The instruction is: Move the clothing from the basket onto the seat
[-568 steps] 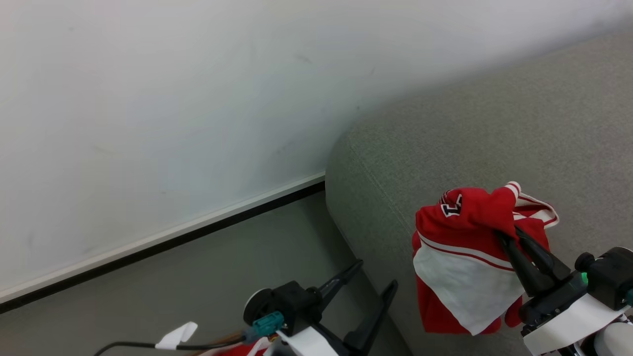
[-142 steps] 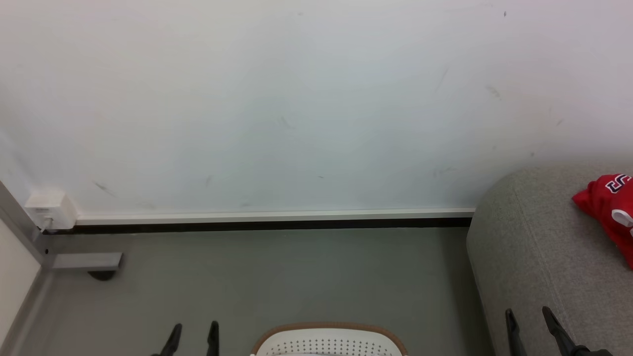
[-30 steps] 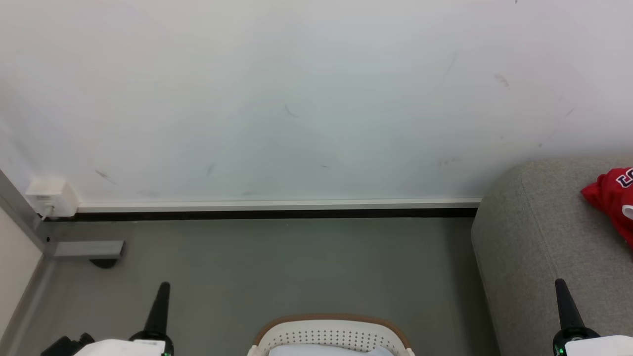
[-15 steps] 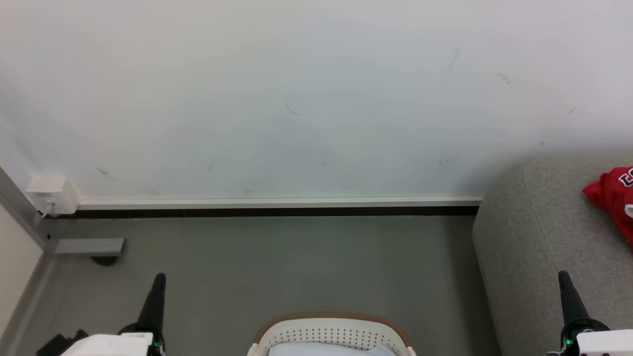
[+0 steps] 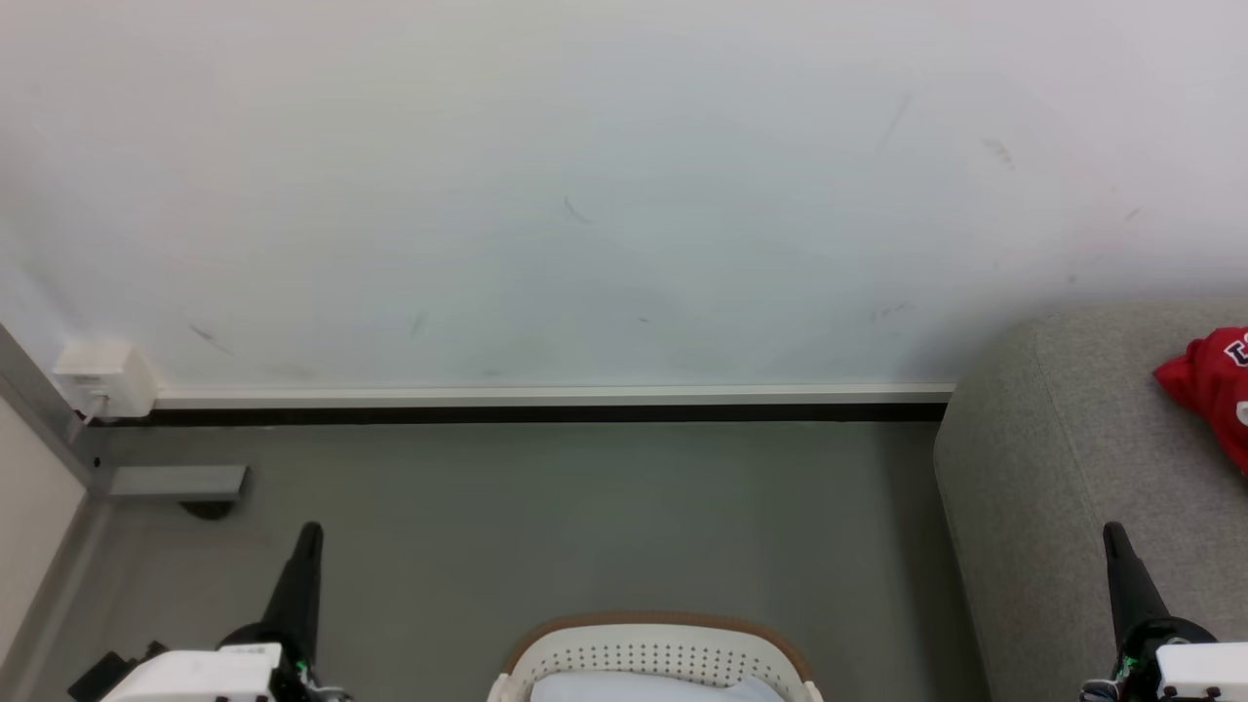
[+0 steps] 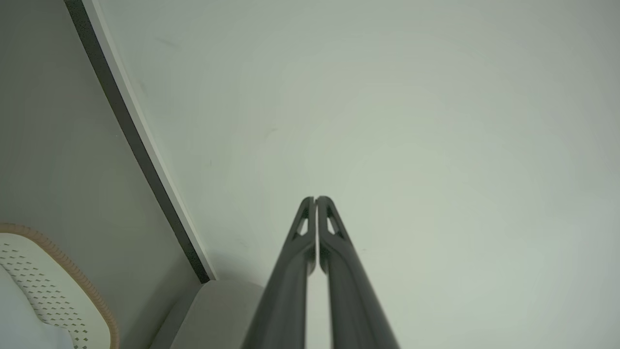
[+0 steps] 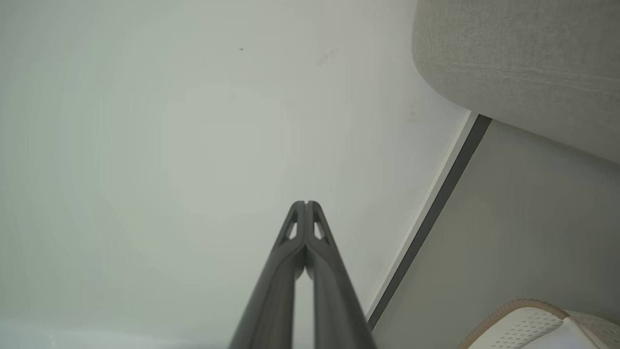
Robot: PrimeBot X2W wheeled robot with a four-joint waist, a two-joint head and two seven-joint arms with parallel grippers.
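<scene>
The left gripper point(image 6: 316, 199) was pinched closed, tips touching, aimed at the white wall point(image 6: 436, 121). A dark baseboard point(image 6: 141, 145) ran diagonally beside grey floor point(image 6: 48, 145). The basket point(image 6: 43, 281), brown-rimmed, sat lower left.

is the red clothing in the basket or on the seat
On the seat: the red clothing lies bunched on its grey top at the head view's right edge, apart from the basket.

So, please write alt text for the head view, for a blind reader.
A white basket stands on the floor by a wall, between the left gripper and right gripper, both shut. Red clothing lies on the grey seat at right.
</scene>
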